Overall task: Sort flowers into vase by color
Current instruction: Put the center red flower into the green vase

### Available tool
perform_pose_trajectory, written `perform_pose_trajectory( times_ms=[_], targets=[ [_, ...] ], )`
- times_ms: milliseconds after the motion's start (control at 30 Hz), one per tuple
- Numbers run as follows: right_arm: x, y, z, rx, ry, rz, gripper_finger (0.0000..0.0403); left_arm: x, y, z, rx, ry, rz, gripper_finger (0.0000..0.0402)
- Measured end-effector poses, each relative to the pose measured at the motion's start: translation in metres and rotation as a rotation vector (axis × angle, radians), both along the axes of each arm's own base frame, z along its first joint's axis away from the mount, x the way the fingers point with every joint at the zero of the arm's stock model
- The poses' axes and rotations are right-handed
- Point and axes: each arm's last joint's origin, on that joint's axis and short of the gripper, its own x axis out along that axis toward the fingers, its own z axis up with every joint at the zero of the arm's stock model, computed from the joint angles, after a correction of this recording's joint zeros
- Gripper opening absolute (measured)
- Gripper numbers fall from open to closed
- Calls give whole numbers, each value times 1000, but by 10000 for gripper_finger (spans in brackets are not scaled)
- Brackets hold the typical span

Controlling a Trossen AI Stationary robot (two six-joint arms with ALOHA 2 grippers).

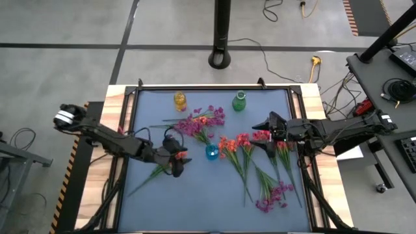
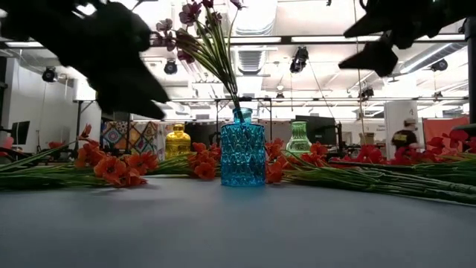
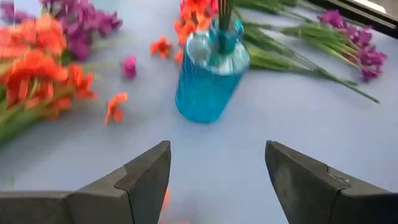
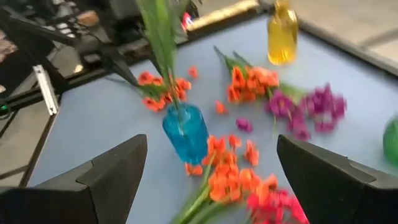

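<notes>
From above, three vases show on the blue-grey mat (image 1: 195,201): a yellow vase (image 1: 180,101) and a green vase (image 1: 239,101) near the far edge, and a blue vase (image 1: 212,152) in the middle. Only the table-level camera shows that the blue vase holds upright purple flowers (image 2: 195,15) on green stems. Loose sprigs lie flat around it: a purple and orange heap (image 1: 203,121) behind it, orange and red flowers (image 1: 235,144) to its right, a purple sprig (image 1: 273,195) near the front edge, and an orange sprig (image 1: 151,173) by the left gripper (image 1: 179,162). The front left of the mat lies bare. The left arm reaches in low from the side, its fingers (image 3: 147,180) parted and empty, pointing at the blue vase. The right gripper (image 1: 261,133) hovers over the red flowers, spread wide, carrying nothing.
</notes>
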Motion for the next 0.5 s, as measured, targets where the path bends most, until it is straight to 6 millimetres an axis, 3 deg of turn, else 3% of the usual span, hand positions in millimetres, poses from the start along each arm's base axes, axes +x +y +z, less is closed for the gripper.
perform_pose_trajectory(
  times_ms=[267, 500],
  targets=[
    [11, 1, -18, 176, 244, -121, 352, -32, 3, 13, -100, 76, 72, 244],
    [28, 3, -17, 283, 479, -255, 352, -39, 8, 25, -41, 28, 71, 244]
  ],
)
